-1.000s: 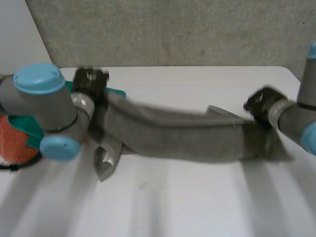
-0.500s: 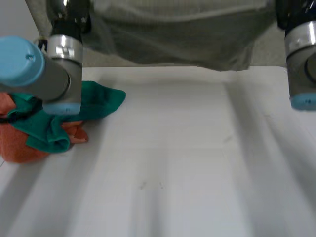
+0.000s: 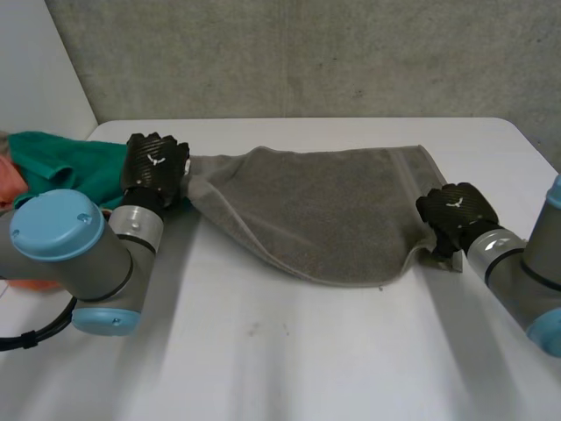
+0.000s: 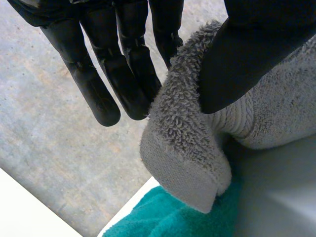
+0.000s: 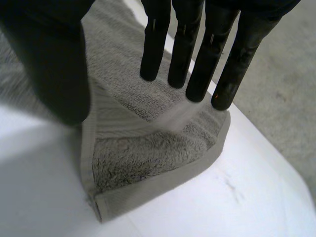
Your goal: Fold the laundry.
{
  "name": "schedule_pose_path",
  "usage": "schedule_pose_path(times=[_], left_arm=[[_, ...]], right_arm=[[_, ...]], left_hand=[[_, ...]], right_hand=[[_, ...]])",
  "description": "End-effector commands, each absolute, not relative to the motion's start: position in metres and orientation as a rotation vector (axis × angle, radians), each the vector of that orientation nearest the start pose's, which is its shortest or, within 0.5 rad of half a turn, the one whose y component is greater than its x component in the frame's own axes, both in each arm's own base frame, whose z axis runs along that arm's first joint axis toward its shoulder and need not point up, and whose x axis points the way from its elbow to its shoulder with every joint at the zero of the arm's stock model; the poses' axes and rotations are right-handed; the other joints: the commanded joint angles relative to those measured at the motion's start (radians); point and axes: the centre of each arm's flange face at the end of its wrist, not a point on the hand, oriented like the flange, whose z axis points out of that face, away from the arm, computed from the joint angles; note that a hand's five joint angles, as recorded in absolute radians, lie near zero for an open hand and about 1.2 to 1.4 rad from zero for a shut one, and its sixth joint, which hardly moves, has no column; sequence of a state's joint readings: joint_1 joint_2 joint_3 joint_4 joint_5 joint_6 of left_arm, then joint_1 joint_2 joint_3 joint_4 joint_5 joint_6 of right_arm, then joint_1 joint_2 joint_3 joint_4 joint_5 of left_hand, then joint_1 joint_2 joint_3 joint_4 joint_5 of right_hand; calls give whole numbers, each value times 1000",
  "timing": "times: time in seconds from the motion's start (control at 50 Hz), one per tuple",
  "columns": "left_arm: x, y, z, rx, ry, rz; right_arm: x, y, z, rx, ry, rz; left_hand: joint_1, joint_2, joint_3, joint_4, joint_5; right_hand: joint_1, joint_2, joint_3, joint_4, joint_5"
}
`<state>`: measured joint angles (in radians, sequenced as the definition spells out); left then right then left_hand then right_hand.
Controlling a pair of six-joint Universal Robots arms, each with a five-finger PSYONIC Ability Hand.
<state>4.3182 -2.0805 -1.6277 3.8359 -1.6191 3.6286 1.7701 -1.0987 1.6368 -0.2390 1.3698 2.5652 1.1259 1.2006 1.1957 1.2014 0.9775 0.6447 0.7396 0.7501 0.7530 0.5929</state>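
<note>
Grey towel (image 3: 324, 210), corner in pinch of left robot hand (image 3: 155, 163), right robot hand (image 3: 456, 211) open over the towel, white table (image 3: 307, 351) around

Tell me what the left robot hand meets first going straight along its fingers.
Probably nothing close: the left robot hand, pinching the grey towel, points past the far edge of the table toward the concrete wall; depth is unclear.

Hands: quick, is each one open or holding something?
Left hand: shut, pinching a corner of the grey towel.
Right hand: open, holding nothing, just above the towel near its opposite corner.
</note>
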Motion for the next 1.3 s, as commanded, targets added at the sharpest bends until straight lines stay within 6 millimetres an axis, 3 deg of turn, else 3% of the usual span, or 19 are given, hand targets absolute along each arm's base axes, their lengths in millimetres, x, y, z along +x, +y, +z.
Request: schedule_pose_path(times=[0.02,0.18,0.4,0.56,0.64,0.66,0.76,0.82,0.9,0.92,0.96,0.98,1.04,1.08,1.14,1.2,1.3], left_arm=[[-270,-319,192,779,1816,-2322],[-269,-320,195,745,1835,-2351],[-267,-322,196,737,1834,-2349],[-267,-322,196,735,1834,-2348],[-264,-322,194,739,1858,-2322],[-264,-322,194,742,1865,-2316],[-258,-312,191,780,1962,-2218],[-253,-302,188,809,2038,-2137],[-243,-288,186,838,2109,-2037],[-242,-284,185,846,2122,-2019],[-237,-271,184,872,2166,-1957],[-235,-266,183,883,2185,-1930],[-227,-245,180,935,2248,-1817],[-220,-227,177,999,2289,-1706],[-212,-205,171,1095,2312,-1563],[-206,-189,164,1187,2306,-1455],[-209,-192,166,1191,2266,-1503]], right_arm=[[190,-339,156,-749,2357,-1862],[172,-341,147,-497,2428,-1735],[180,-338,132,-549,2402,-1618],[183,-351,116,-546,2414,-1598],[183,-362,109,-547,2432,-1617],[182,-365,112,-542,2446,-1648],[172,-368,126,-525,2493,-1737],[170,-362,150,-606,2471,-1822],[172,-345,174,-856,2436,-1912],[172,-336,177,-997,2446,-1901],[172,-325,178,-1148,2472,-1854],[171,-313,179,-1311,2505,-1772],[165,-290,178,-1554,2567,-1560],[158,-282,179,-1616,2610,-1460],[139,-258,181,-1722,2730,-1169],[133,-247,184,-1783,2757,-1058],[132,-253,188,-1827,2747,-1124]], left_hand=[[270,196,201,195,244],[270,196,201,195,244],[270,196,201,195,244],[270,196,201,195,244],[270,196,201,195,244],[270,196,201,195,244],[270,196,201,195,244],[270,196,201,195,244],[270,196,201,195,244],[270,196,201,195,244],[270,196,201,195,244],[270,196,201,195,244],[270,196,201,195,244],[270,196,201,195,244],[270,196,201,195,244],[270,196,201,195,244],[270,196,201,195,244]], right_hand=[[-219,-314,-324,-327,-342],[-219,-314,-325,-328,-342],[-152,-247,-257,-260,-274],[-140,-235,-245,-248,-263],[106,11,1,-2,-17],[325,230,219,216,202],[728,633,623,620,606],[752,657,646,643,629],[752,657,646,643,629],[752,657,646,643,629],[752,657,646,643,629],[752,657,646,643,629],[752,657,646,643,629],[752,657,646,643,629],[752,657,646,643,629],[752,657,646,643,629],[752,657,646,643,629]])
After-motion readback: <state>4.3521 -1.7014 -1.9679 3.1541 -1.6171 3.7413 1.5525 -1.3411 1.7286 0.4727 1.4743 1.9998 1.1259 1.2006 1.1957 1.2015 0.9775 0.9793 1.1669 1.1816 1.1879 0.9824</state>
